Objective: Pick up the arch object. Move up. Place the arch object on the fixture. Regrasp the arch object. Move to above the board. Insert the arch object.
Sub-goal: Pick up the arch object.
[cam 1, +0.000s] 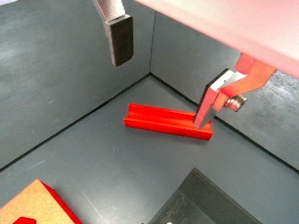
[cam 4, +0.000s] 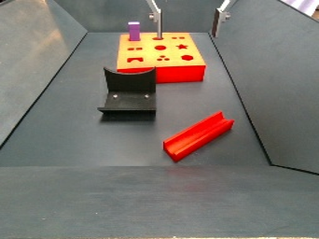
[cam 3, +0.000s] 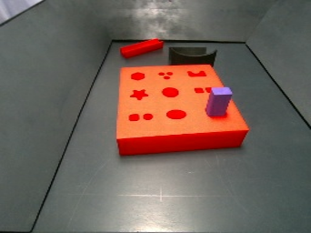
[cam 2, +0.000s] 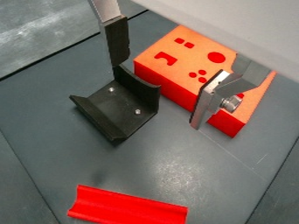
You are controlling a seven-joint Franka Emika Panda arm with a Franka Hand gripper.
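Gripper [cam 4: 187, 22] fingers are hanging wide apart and empty high above the floor, so you're heading to the long bright-red arch bar [cam 4: 200, 134] lying on the floor beside the dark scooped fixture [cam 4: 129, 93], turning the jaws across its narrow width.

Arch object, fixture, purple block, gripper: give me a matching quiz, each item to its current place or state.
Items:
1. arch object
2. fixture
3. purple block
4. gripper

States:
A. standing upright on the board
B. open, holding nothing, up above the floor
C. lying on the floor, groove up, untouched
D. on the floor between the board and the red bar

Pairs: 1-C, 2-D, 3-A, 4-B
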